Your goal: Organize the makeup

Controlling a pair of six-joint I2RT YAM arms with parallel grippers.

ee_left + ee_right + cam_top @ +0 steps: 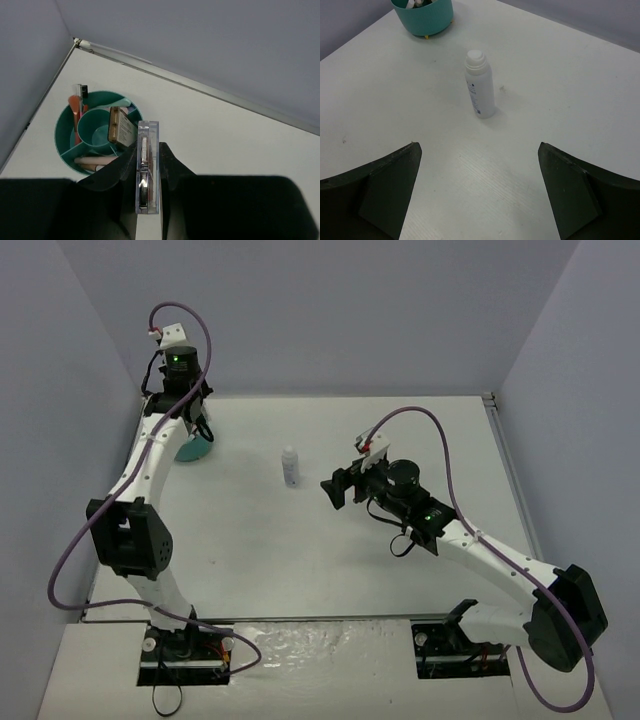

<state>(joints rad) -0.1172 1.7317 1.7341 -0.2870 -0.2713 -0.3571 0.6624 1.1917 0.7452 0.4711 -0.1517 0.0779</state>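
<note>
My left gripper (148, 148) is shut on a thin compact (148, 185), seen edge-on with a clear rim, and holds it above the table just right of the round teal tub (64, 131). The tub holds the pinkish-brown palette (121, 128), a pink brush (76, 111) and a pale stick (95, 161). In the top view the left gripper (197, 430) hangs over the tub (190, 451) at the back left. The white bottle (290, 466) stands upright mid-table. My right gripper (333, 490) is open and empty, facing the bottle (480, 85) from a short distance; its midpoint in the wrist view (477, 192) lies below the bottle.
The tub also shows at the top left of the right wrist view (423, 17). Grey walls enclose the table on the left, back and right. The table's back edge (210, 92) runs close behind the tub.
</note>
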